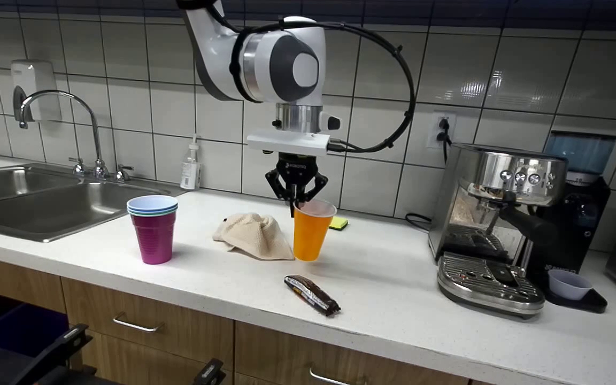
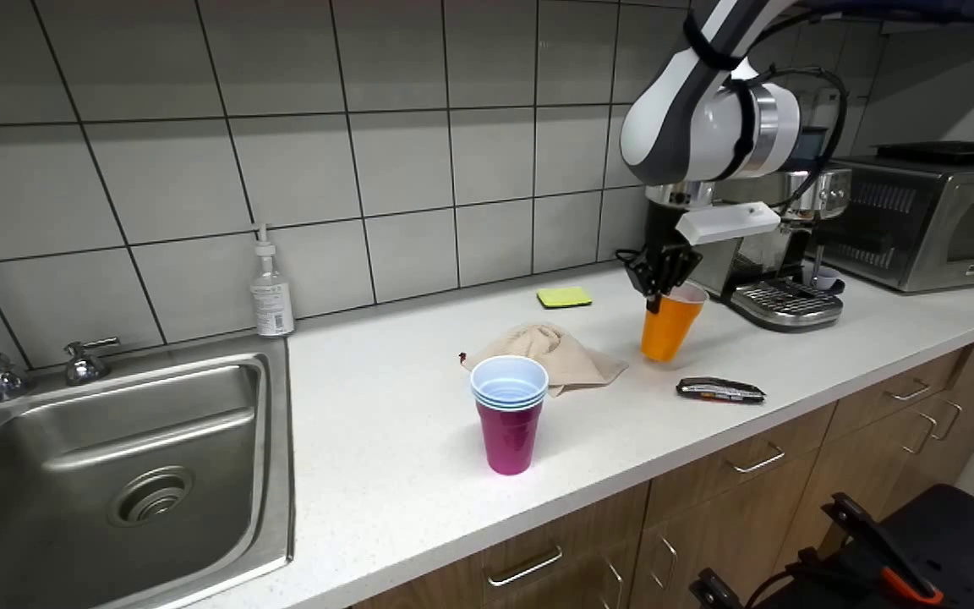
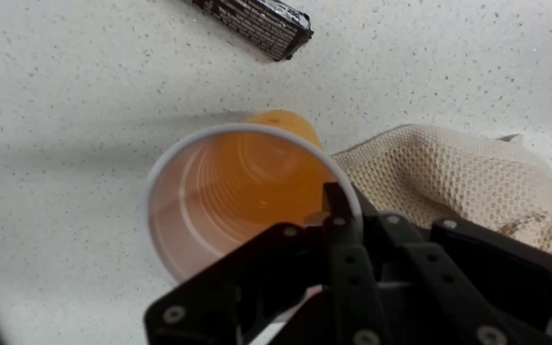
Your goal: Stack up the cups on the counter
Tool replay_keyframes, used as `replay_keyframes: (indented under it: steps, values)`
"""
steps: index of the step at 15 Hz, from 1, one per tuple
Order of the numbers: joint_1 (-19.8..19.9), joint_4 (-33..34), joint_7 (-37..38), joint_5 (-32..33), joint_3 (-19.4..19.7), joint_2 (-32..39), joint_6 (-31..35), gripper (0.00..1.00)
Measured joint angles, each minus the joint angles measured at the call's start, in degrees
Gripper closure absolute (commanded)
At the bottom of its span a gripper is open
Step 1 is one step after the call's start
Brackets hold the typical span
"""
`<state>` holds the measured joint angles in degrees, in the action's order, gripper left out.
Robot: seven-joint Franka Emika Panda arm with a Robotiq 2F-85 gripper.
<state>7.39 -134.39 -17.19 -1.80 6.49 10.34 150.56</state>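
Orange cup (image 1: 310, 238): glossy plastic, ribbed inside. Purple cup (image 1: 154, 239): glossy plastic. Surface (image 1: 393, 302): smooth, speckled. Cloth (image 3: 453, 163): rough waffle weave. Sink (image 2: 216, 491): satin metal. Drawer fronts (image 1: 190, 321): wood grain. Wrapper (image 1: 311, 294): shiny.

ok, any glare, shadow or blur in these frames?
In an exterior view, bright reflections on the wall tiles, upper right; in an exterior view, a pale streak inside the sink; in the wrist view, soft shadows reach left of the orange cup across the counter, the gripper renders very dark, and small print on the wrapped bar is too blurred to read.
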Motion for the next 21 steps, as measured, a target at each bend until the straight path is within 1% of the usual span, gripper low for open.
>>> replay_keyframes:
  steps: [3, 7, 14, 21]
  values:
    - [-1.3, -1.1, 0.7, 0.6, -0.7, -3.2, 0.0, 0.99]
    - [-3.8, -2.6, 3.6, 1.9, -2.2, -7.8, -0.6, 0.99]
    - [-7.9, -3.2, 7.5, 1.9, -5.7, -14.5, -5.1, 0.99]
    - [-10.6, -2.7, 9.2, 2.0, -8.4, -18.1, -9.2, 0.99]
